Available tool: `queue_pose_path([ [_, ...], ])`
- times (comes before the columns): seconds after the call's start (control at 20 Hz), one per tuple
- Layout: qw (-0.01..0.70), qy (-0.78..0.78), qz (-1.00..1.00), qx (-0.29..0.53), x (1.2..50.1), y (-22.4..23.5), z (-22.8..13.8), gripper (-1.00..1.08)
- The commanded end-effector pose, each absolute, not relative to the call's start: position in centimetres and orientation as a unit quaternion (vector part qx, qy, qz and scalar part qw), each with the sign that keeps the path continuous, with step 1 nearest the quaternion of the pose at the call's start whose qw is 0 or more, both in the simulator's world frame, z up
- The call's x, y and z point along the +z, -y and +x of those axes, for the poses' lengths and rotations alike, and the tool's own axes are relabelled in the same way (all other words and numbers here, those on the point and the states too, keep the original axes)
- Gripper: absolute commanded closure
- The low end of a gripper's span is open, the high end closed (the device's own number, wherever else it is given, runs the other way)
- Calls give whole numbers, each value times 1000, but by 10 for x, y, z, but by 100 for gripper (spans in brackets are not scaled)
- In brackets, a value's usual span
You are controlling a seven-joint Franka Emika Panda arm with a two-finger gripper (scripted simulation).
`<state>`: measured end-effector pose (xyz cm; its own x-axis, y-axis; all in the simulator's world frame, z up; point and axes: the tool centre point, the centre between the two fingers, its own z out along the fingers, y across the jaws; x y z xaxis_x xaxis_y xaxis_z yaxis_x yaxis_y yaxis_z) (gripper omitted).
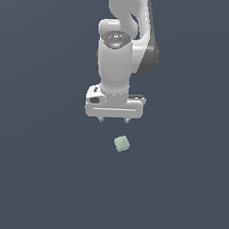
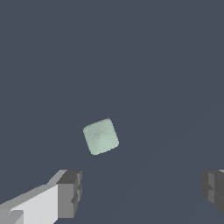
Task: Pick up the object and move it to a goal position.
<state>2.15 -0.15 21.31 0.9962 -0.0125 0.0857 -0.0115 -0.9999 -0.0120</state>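
Note:
The object, a small pale mint-green cube (image 1: 121, 143), lies on the dark grey-blue surface, turned a little askew. My white gripper (image 1: 114, 120) hangs above and slightly behind it, apart from it, with only its short dark fingertips showing below the hand. In the wrist view the cube (image 2: 101, 136) sits ahead of the gripper (image 2: 142, 190), nearer to one finger (image 2: 69, 193) than to the other (image 2: 214, 189). The jaws stand wide apart and open, with nothing between them.
The white arm (image 1: 121, 46) rises from the hand toward the top of the exterior view. A plain dark grey-blue surface (image 1: 43, 179) lies all around the cube.

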Motion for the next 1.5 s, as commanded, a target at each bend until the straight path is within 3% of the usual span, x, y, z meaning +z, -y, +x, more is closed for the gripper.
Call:
queue_pose_path([
  [0.0,6,-6,-999,-43,213,2,22,-92],
  [0.85,7,29,-999,-38,203,-23,25,-92],
  [1.45,1,124,-992,-13,130,-36,31,-92],
])
